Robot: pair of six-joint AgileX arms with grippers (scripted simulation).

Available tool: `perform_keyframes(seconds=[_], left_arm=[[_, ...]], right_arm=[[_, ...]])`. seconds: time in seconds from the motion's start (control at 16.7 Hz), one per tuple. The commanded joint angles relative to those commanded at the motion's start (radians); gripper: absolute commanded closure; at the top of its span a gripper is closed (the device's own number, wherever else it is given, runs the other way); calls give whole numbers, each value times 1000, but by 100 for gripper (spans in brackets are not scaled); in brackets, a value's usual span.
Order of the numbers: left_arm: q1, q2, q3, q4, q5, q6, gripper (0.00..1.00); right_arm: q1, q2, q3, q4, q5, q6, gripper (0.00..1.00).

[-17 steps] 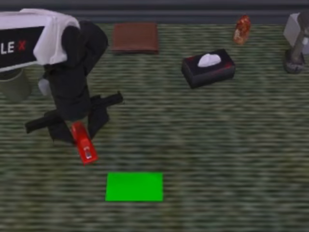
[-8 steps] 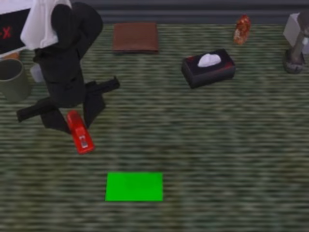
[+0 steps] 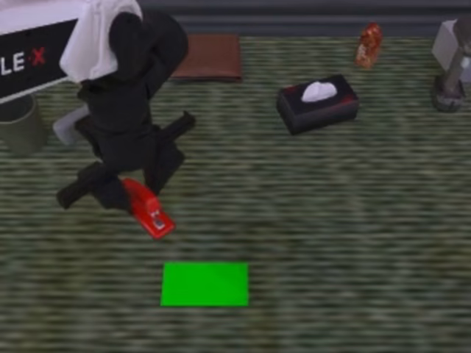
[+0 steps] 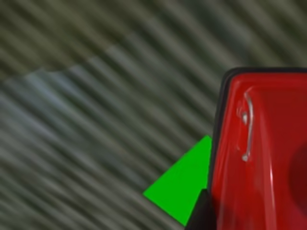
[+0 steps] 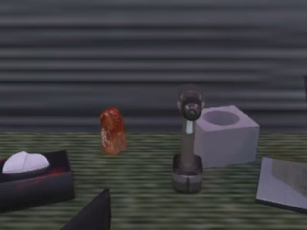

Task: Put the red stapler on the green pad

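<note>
The red stapler (image 3: pixel 152 213) hangs above the table at the left, its white label toward the free end, and my left gripper (image 3: pixel 135 193) is shut on its other end. It lies slantwise, pointing down toward the green pad (image 3: pixel 204 284), which lies flat a short way below and to the right, apart from it. In the left wrist view the red stapler (image 4: pixel 264 153) fills the side and a corner of the green pad (image 4: pixel 184 189) shows past it. My right gripper (image 5: pixel 144 225) is parked off the table's right, open and holding nothing.
Along the back stand a brown pad (image 3: pixel 213 57), a black tissue box (image 3: pixel 318 101) and an orange-red figure (image 3: pixel 369 44). A dark green cup (image 3: pixel 18 125) sits at the far left. A grey block (image 5: pixel 224 135) and an upright tool (image 5: pixel 188 143) stand at the back right.
My left arm has swung to the right with the stapler in its grip. The stapler has turned, so its free end points more toward the green pad.
</note>
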Motion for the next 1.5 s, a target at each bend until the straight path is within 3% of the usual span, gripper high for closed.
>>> perform_keyframes(seconds=[0.42,0.66,0.9,1.26,1.5], left_arm=[[-122,-22,-8,-34,8,-681,100],[-176,-53,-15,-35,11,-956,100],[-199,-80,-22,-27,11,-1062,100],[-196,-71,-31,-11,11,-1059,100],[-201,-24,-123,126,11,-1059,100]], right_arm=[[0,0,0,0,0,0,0],[0,0,0,0,0,0,0],[0,0,0,0,0,0,0],[0,0,0,0,0,0,0],[0,0,0,0,0,0,0]])
